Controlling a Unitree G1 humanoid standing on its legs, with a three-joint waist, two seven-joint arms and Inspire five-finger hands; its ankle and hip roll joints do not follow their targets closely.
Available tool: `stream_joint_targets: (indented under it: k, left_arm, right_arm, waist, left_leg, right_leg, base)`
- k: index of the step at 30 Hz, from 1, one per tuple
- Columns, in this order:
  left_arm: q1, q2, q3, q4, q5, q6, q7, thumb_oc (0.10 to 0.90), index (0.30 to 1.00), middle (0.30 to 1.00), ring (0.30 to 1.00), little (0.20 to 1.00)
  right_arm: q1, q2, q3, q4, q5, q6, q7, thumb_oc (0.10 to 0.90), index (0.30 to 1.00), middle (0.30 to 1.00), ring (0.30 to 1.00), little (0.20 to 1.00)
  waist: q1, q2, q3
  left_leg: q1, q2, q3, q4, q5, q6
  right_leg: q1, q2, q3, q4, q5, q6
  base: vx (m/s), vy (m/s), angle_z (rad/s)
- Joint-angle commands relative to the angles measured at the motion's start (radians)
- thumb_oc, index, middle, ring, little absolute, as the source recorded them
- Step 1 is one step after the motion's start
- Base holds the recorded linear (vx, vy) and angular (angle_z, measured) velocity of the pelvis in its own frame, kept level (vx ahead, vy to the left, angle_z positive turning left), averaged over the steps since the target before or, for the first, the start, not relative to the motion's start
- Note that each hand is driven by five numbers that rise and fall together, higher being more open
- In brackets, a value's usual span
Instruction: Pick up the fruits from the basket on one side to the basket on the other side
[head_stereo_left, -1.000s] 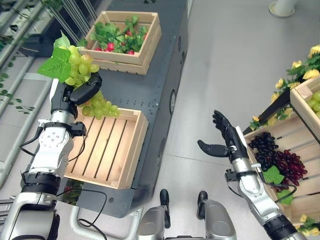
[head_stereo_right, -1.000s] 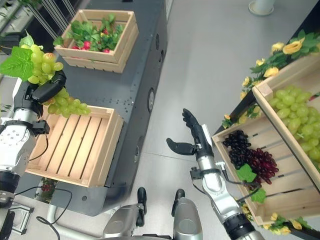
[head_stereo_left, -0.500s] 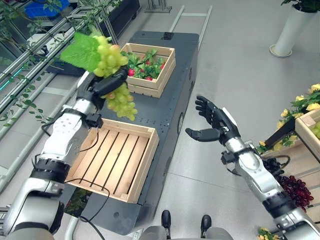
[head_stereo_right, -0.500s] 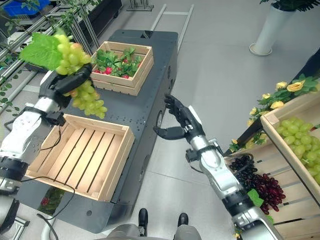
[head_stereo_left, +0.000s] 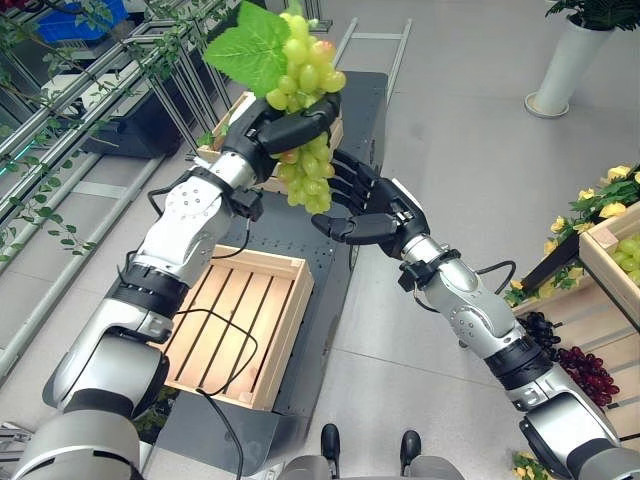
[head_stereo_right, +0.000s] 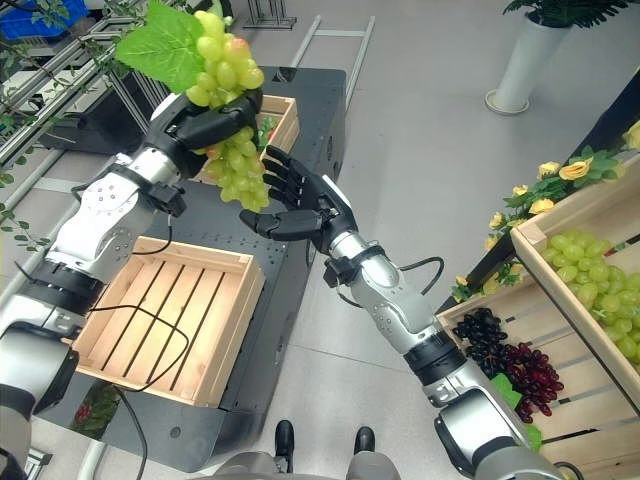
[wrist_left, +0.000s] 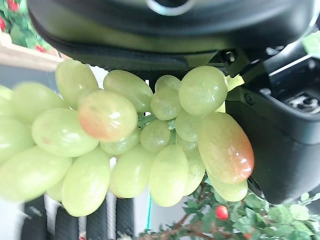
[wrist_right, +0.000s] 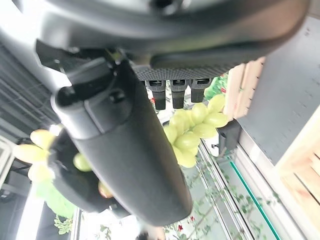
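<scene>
My two head eyes look steeply down, sharing the same scene; each wrist camera peers along its hand, very near the grapes (wrist_left: 150, 150).

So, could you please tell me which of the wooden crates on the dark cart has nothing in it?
The near crate, below the left hand; its slats are bare, whereas the far crate holds greenery.

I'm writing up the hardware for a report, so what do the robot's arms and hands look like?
Both arms are silver-grey shells with black bands at the joints. Thin black cables loop along the forearms. The left hand and right hand are dark, with separate fingers and a thumb.
</scene>
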Motion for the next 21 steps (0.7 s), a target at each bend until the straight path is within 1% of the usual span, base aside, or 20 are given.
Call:
stream_joint_targets:
  k: [1, 5, 8, 10, 11, 13, 18, 19, 21]
  left_arm:
    - [-0.181, -0.032, 0.015, 0.114, -0.084, -0.146, 0.031, 0.400, 0.300, 0.300, 0.300, 0.300]
    - [-0.181, -0.055, 0.007, 0.124, -0.070, -0.144, 0.027, 0.400, 0.300, 0.300, 0.300, 0.300]
    - [-0.176, -0.072, -0.002, 0.134, -0.083, -0.144, -0.007, 0.400, 0.300, 0.300, 0.300, 0.300]
    - [-0.163, -0.085, -0.007, 0.134, -0.055, -0.142, -0.034, 0.400, 0.300, 0.300, 0.300, 0.300]
    - [-0.159, -0.088, -0.020, 0.132, -0.027, -0.130, -0.055, 0.400, 0.300, 0.300, 0.300, 0.300]
    - [-0.161, -0.088, -0.037, 0.136, -0.006, -0.116, -0.077, 0.400, 0.300, 0.300, 0.300, 0.300]
    - [-0.173, -0.064, -0.075, 0.166, 0.049, -0.104, -0.128, 0.400, 0.300, 0.300, 0.300, 0.300]
    - [-0.177, -0.054, -0.086, 0.169, 0.069, -0.093, -0.135, 0.400, 0.300, 0.300, 0.300, 0.300]
    - [-0.186, -0.038, -0.103, 0.177, 0.061, -0.074, -0.158, 0.400, 0.300, 0.300, 0.300, 0.300]
  right_arm:
    - [-0.092, 0.089, 0.008, 0.023, 0.073, -0.042, 0.020, 0.800, 0.900, 0.900, 0.900, 0.900]
    - [-0.114, 0.119, 0.009, 0.038, 0.078, -0.031, -0.001, 0.800, 0.900, 0.900, 0.900, 0.900]
    - [-0.133, 0.134, 0.010, 0.031, 0.095, -0.022, -0.022, 0.800, 0.900, 0.900, 0.900, 0.900]
    - [-0.139, 0.149, 0.010, 0.030, 0.088, -0.028, -0.034, 0.800, 0.900, 0.900, 0.900, 0.900]
    - [-0.148, 0.157, 0.009, 0.031, 0.079, -0.033, -0.044, 0.800, 0.900, 0.900, 0.900, 0.900]
    - [-0.163, 0.160, 0.009, 0.030, 0.072, -0.035, -0.059, 0.800, 0.900, 0.900, 0.900, 0.900]
    - [-0.194, 0.149, 0.009, 0.030, 0.044, -0.048, -0.093, 0.800, 0.900, 0.900, 0.900, 0.900]
    - [-0.204, 0.146, 0.008, 0.030, 0.030, -0.054, -0.109, 0.800, 0.900, 0.900, 0.900, 0.900]
    - [-0.213, 0.134, 0.007, 0.025, 0.030, -0.059, -0.126, 0.800, 0.900, 0.900, 0.900, 0.900]
  waist:
    - [0.005, -0.018, -0.208]
    - [-0.001, -0.016, -0.214]
    - [-0.005, -0.016, -0.218]
    - [-0.006, -0.016, -0.219]
    - [-0.006, -0.014, -0.219]
    - [-0.006, -0.013, -0.220]
    - [-0.005, -0.012, -0.221]
    - [-0.004, -0.011, -0.222]
    - [-0.004, -0.010, -0.223]
  left_leg:
    - [0.023, -0.035, -0.002, 0.001, -0.084, -0.026]
    - [0.030, -0.032, 0.004, 0.001, -0.087, -0.027]
    - [0.032, -0.030, 0.009, 0.001, -0.088, -0.027]
    - [0.034, -0.029, 0.011, 0.001, -0.089, -0.027]
    - [0.034, -0.028, 0.014, 0.001, -0.089, -0.027]
    - [0.035, -0.028, 0.015, 0.001, -0.089, -0.026]
    - [0.037, -0.028, 0.018, 0.001, -0.088, -0.025]
    - [0.037, -0.028, 0.018, 0.001, -0.088, -0.024]
    - [0.037, -0.028, 0.020, 0.001, -0.087, -0.023]
  right_leg:
    - [0.025, -0.015, 0.020, 0.002, -0.024, -0.027]
    - [0.028, -0.014, 0.026, 0.002, -0.023, -0.027]
    - [0.028, -0.013, 0.029, 0.002, -0.022, -0.028]
    - [0.027, -0.013, 0.030, 0.002, -0.020, -0.029]
    - [0.026, -0.013, 0.029, 0.002, -0.019, -0.029]
    - [0.026, -0.013, 0.029, 0.002, -0.019, -0.028]
    - [0.026, -0.014, 0.028, 0.002, -0.017, -0.027]
    - [0.026, -0.014, 0.027, 0.002, -0.016, -0.026]
    - [0.026, -0.014, 0.027, 0.002, -0.016, -0.026]
  base:
    - [0.00, 0.000, 0.00]
    - [0.00, 0.000, 0.00]
    - [0.01, -0.006, -0.05]
    - [0.00, 0.002, -0.08]
    - [-0.01, 0.005, -0.06]
    - [-0.01, 0.005, -0.02]
    - [0.00, 0.000, 0.00]
    - [0.00, 0.000, 0.00]
    - [0.00, 0.000, 0.00]
